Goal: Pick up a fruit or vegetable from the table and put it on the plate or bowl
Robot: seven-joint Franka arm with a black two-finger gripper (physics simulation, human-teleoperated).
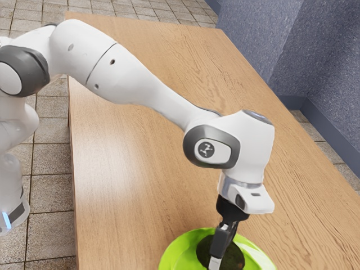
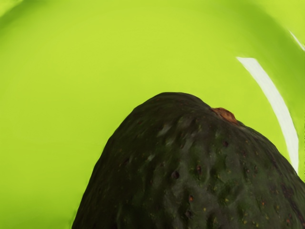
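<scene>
Tiled floor (image 1: 48, 185) at exterior view's left. White arm (image 1: 129, 79) reaches from there over wooden table (image 1: 129, 180), bends down toward right. Black gripper (image 1: 220, 256) points down into green plate (image 1: 174, 257) at table's near edge. Dark avocado (image 1: 237, 256) sits within plate, right at gripper. Wrist view: avocado (image 2: 190, 176) just under hand, plate (image 2: 71, 95) behind it. Grip state: cannot tell.

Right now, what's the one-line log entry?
avocado: under gripper, inside green plate | gripper: low over plate | grasp: unclear
</scene>
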